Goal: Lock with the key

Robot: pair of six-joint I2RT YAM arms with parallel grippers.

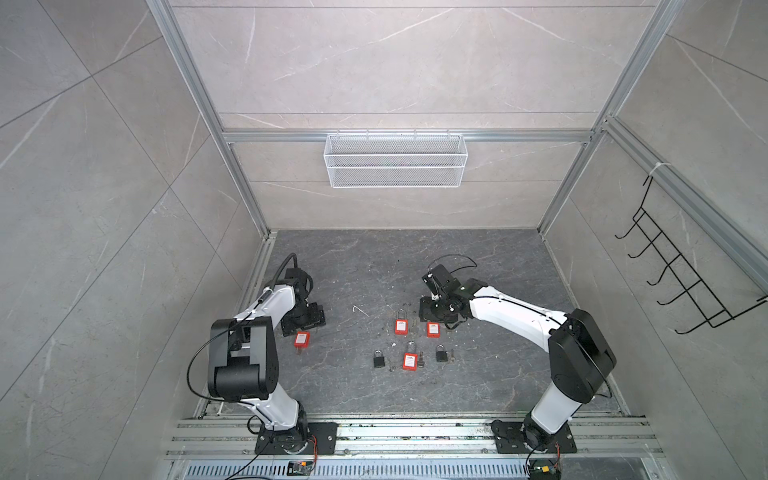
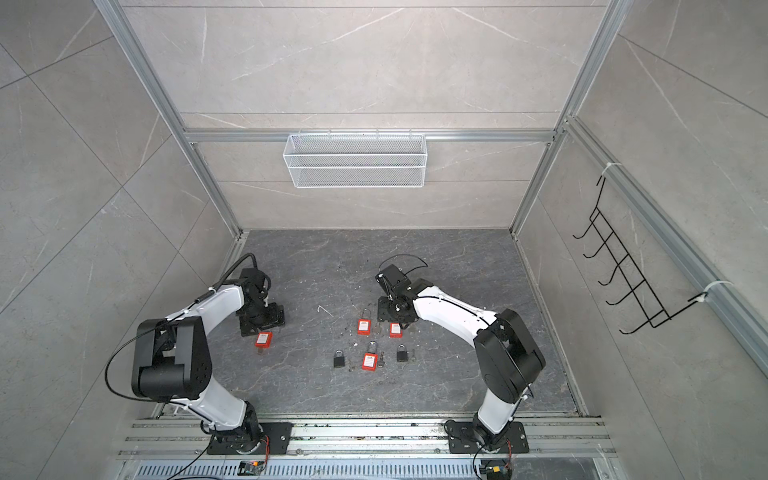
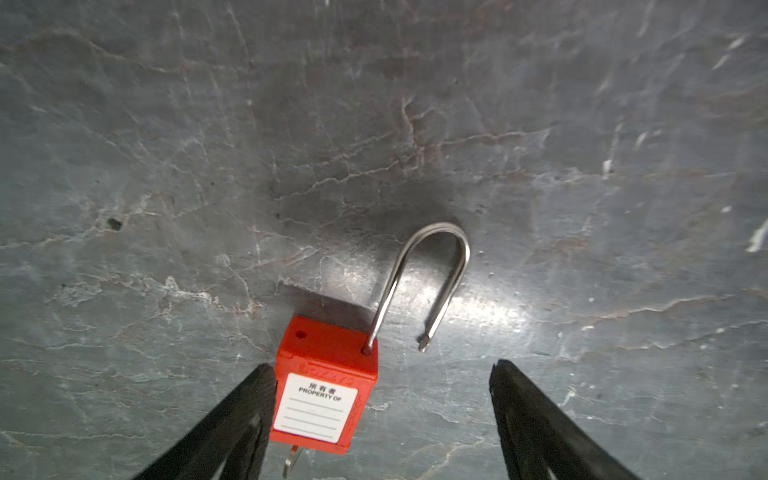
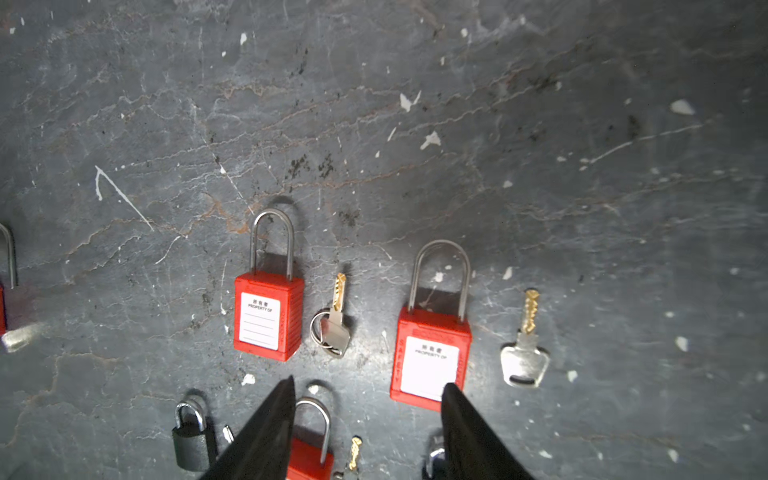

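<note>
Hovering low over the dark stone counter (image 3: 166, 166), the left tool (image 3: 382, 365) stands released, its two black fingers (image 3: 245, 415) spread wide. Between them, close against one finger, lies the open red padlock (image 3: 324, 399), label side up. Whether that finger touches the body, I cannot tell. The lock's steel shackle (image 3: 432, 266) is swung out: one leg sits in the body, while the free end lies on the counter just beside it. A key (image 3: 291, 459) sticks out of the bottom of the body. In both top views this lock lies on the left side of the counter, well apart from the others.

The right tool (image 4: 369, 383) is released too, its jaws parted with nothing between them, and it hangs above the cluster of locks in the middle of the counter. There a closed red padlock (image 4: 268, 318) lies flat with a ringed key (image 4: 334, 328) just beside it. Next to these is a second closed red padlock (image 4: 432, 357), near one fingertip in the right wrist view, with a loose key (image 4: 524, 349) on its far side. A third red padlock (image 4: 309, 453) is partly hidden behind a finger, and a black padlock (image 4: 191, 440) lies near it. In a top view another black lock (image 1: 441, 354) closes that row.

A white wire basket (image 1: 395, 160) hangs on the back wall.
</note>
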